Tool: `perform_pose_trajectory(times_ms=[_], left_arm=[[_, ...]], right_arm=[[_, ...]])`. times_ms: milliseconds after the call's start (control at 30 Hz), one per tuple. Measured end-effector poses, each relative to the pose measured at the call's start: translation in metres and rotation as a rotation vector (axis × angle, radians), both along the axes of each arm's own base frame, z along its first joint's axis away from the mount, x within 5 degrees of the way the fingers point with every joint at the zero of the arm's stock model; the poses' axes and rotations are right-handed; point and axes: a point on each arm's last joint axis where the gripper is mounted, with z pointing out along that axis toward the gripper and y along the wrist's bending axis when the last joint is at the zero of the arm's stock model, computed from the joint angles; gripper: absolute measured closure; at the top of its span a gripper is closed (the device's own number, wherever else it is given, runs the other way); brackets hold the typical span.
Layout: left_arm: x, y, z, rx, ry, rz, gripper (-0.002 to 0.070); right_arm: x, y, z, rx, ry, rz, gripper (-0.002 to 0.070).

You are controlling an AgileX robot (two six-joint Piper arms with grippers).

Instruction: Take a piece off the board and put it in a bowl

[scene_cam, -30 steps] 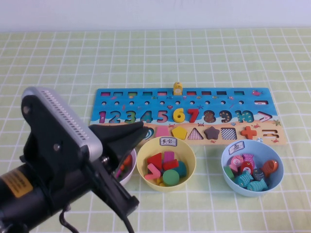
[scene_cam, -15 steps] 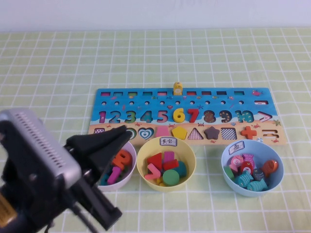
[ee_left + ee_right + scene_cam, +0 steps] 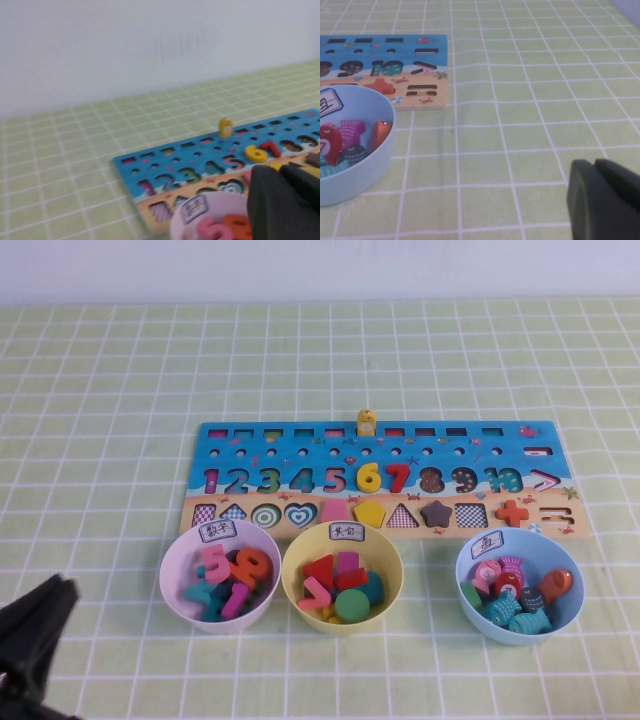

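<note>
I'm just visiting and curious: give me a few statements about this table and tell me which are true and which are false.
1. A small yellow token stands at the board's far edge. True.
2. The blue bowl sits left of the pink bowl. False: it is the rightmost bowl.
3. The left gripper is shut, low at the near left. True.
4. The yellow bowl is empty. False: it holds coloured shapes.
5. The right gripper holds a token. False: it holds nothing.

Green checked table [image 3: 120, 370] with puzzle and bowls
The board [image 3: 385, 445] lay beyond the left gripper [image 3: 30, 640]; pink bowl [image 3: 172, 585], yellow bowl [image 3: 290, 585] and light blue bowl [image 3: 462, 570] sat beside it.
</note>
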Motion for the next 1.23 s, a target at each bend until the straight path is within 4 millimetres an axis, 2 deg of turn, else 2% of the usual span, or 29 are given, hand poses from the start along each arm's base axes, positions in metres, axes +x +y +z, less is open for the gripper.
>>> perform_pose_trajectory(times_ms=[233,433,533,733,1233], left_arm=[[-0.023,0.031,-0.013,0.060,0.022,0.262,0.0677],[-0.033,0.043,-0.032,0.095,0.027,0.435,0.0677],[-0.033,0.045,-0.047,0.105,0.083,0.457,0.0677],[-0.035,0.043,-0.059,0.144,0.199,0.429,0.0678],[-0.035,0.042,-0.062,0.212,0.212,0.405,0.0678]], right_arm=[[0.000,0.000,0.000,0.000,0.000,0.000,0.0694],[0.000,0.000,0.000,0.000,0.000,0.000,0.0694],[0.000,0.000,0.000,0.000,0.002,0.000,0.0694],[0.000,0.000,0.000,0.000,0.001,0.000,0.0694],[0.000,0.000,0.000,0.000,0.002,0.000,0.0694]])
